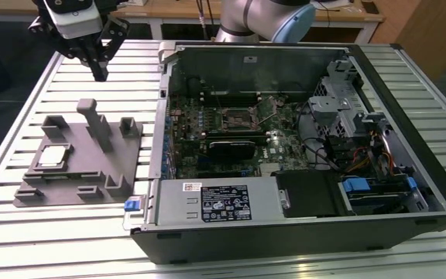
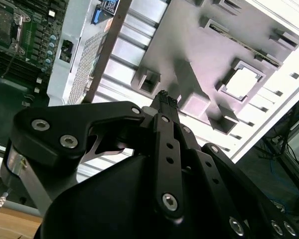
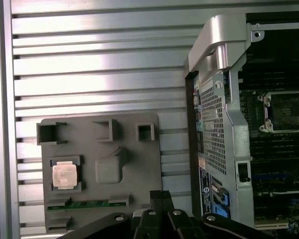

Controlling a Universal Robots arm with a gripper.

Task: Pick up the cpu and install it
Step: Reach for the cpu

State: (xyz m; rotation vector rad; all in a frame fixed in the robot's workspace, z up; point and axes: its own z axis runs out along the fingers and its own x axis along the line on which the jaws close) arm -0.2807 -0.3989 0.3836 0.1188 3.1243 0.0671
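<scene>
The cpu (image 1: pixel 53 156), a small square chip with a silver top, lies in a square recess of the grey fixture tray (image 1: pixel 91 174) at the exterior view's left. Both wrist views show it too, the cpu (image 3: pixel 66 175) and the cpu (image 2: pixel 241 82) seated in the tray (image 3: pixel 134 164). My gripper (image 1: pixel 99 72) hangs high above the tray near its edge on the case side, well clear of the chip. Its fingers (image 3: pixel 161 196) are shut together with nothing between them. The motherboard's open socket (image 1: pixel 238 119) sits inside the computer case (image 1: pixel 301 151).
The open computer case fills the exterior view's right, its raised metal wall (image 3: pixel 214 99) standing beside the tray. Upright posts (image 1: pixel 91 119) rise from the tray. A black heatsink block (image 1: pixel 231 150) sits below the socket. The tray's edge on the case side lies under the gripper.
</scene>
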